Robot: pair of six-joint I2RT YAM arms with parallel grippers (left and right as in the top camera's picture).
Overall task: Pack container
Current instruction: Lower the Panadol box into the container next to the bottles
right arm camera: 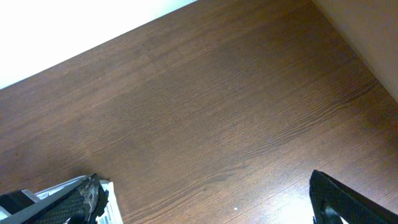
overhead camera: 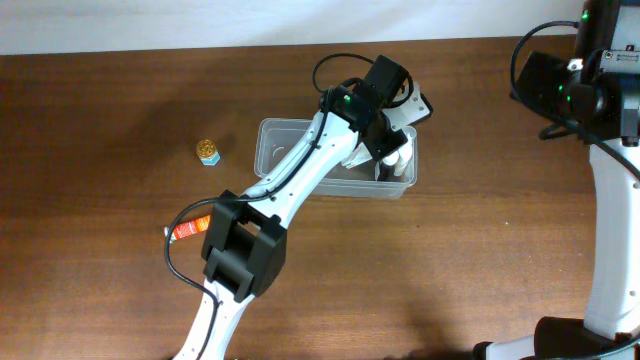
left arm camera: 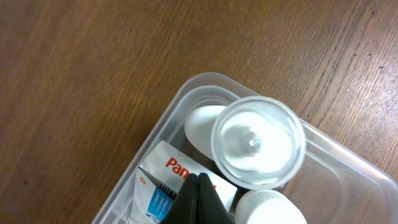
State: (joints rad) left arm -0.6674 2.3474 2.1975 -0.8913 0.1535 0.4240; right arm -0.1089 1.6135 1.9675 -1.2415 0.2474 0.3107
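Your left claw is pressed together with nothing pinched between its tips. It hangs over a white box inside the container, just beside a clear-capped white bottle. The container sits near the middle of the worktop's far edge. Your right claw is spread wide above the wood near the far right corner.
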